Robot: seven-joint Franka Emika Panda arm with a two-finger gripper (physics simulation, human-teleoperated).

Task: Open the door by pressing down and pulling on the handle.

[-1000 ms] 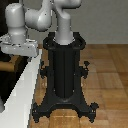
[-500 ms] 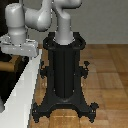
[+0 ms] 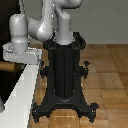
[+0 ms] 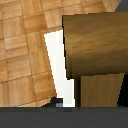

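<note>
The wrist and gripper in the exterior view have moved lower over the last second; the arm [image 3: 47, 25] remains bent over toward the exterior view's left, its grey-white wrist and gripper [image 3: 20, 55] level above the white frame [image 3: 22, 95]. At the far left edge of that view, a tan sliver of the handle [image 3: 5, 66] pokes out just below the gripper body, with the door [image 3: 7, 82] a dark patch beneath it. Behind the arm stands the black pedestal [image 3: 64, 75], its splayed feet planted on the wooden floor [image 3: 110, 70].

From the wrist view, the handle [image 4: 97, 45] fills the upper right of the picture as a thick brown cylinder, with a flatter wood-coloured section below it. A white strip of frame [image 4: 59, 70] runs alongside it over the parquet floor [image 4: 22, 45]. A dark band crosses the foot of that picture.

Neither view shows the fingers themselves, so how far apart they are, and whether they grip the handle, cannot be told.
</note>
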